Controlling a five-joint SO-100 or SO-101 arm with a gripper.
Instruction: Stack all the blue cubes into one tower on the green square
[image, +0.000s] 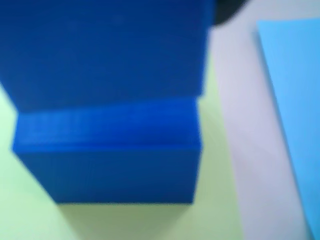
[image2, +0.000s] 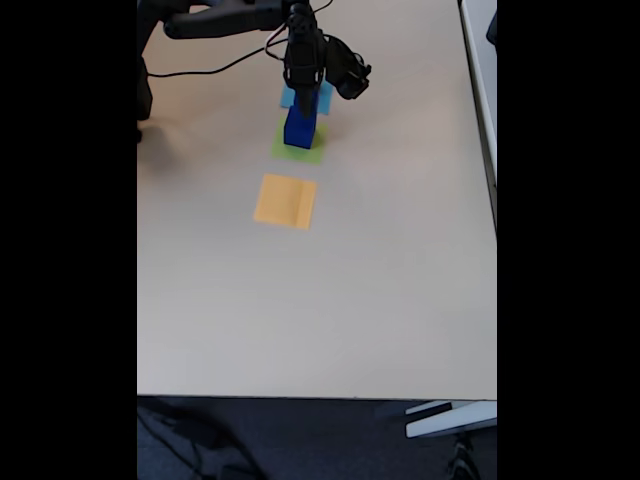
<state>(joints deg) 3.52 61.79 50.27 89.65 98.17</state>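
In the wrist view two blue cubes fill the frame, blurred and very close. The upper cube (image: 105, 50) rests on a lower cube (image: 107, 155), which stands on the green square (image: 215, 165). A dark part of my finger (image: 227, 10) shows at the upper cube's right side. In the fixed view my gripper (image2: 302, 100) points straight down onto the top of the blue tower (image2: 298, 128), which stands on the green square (image2: 297, 152). The gripper looks shut on the upper cube, though its jaws are mostly hidden.
A light-blue patch (image: 295, 115) lies right of the green one in the wrist view, and shows behind the tower (image2: 322, 98) in the fixed view. An orange patch (image2: 285, 201) lies nearer the camera. The arm and its cable (image2: 215, 68) cross the table's far end.
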